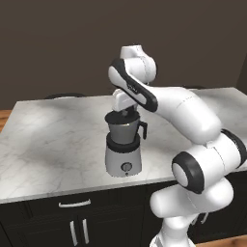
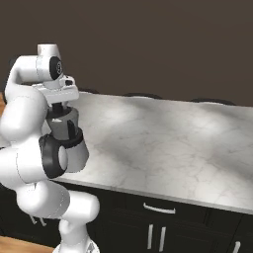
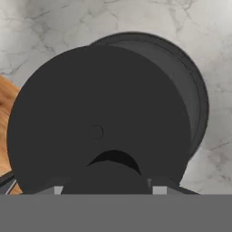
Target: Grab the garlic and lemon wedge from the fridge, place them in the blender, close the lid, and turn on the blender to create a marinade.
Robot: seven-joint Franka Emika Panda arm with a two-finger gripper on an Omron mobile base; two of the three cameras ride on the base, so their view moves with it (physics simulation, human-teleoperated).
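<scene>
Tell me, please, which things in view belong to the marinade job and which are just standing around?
Belong to the job:
- small blender with light grey base and dark grey jar
- round black lid, held at the jar's top
- gripper, jaws around the lid's knob

Just there:
- white marble counter
- black cabinet fronts with silver handles

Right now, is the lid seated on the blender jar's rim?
No. Hand view shows the lid off-centre over the jar; part of the open rim shows beside it.
</scene>
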